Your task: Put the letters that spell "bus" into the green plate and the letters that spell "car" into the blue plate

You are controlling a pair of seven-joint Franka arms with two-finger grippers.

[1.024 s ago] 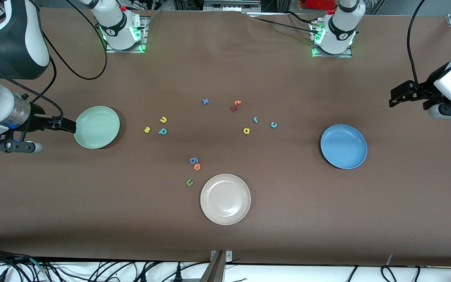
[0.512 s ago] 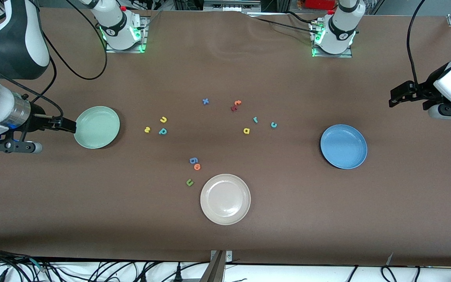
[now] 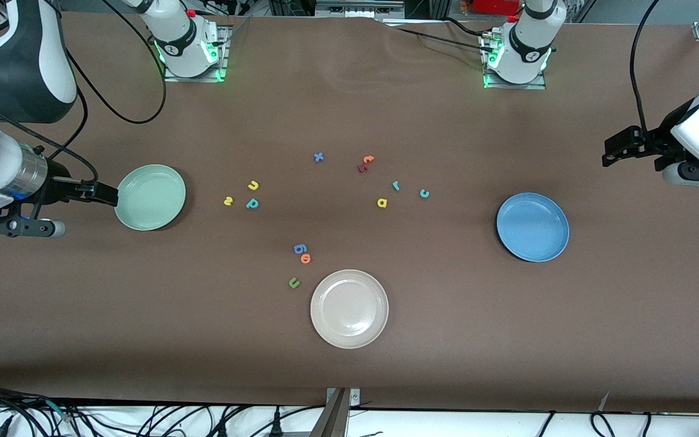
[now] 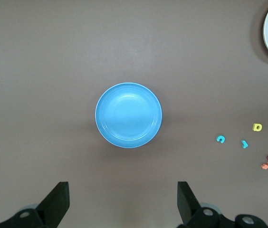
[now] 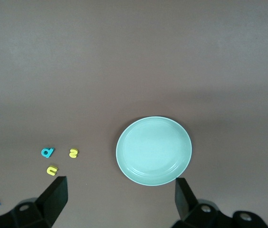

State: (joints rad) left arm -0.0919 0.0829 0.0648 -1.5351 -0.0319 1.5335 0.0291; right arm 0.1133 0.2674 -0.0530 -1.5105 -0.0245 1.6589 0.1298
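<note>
Brown bench: bus letters (image 3: 244, 195) lie toward the right gripper (image 3: 104, 195), car letters (image 3: 400, 193) toward the left gripper (image 3: 611, 152); both grippers spread wide, empty.

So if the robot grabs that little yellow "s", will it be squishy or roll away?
The yellow "s" lies flat on the table beside the teal "b", so it probably won't roll. It looks like tiny foam, likely light and a bit squishy. Being so thin and small, it may be fiddly for a pincer to pinch without sliding.
</note>
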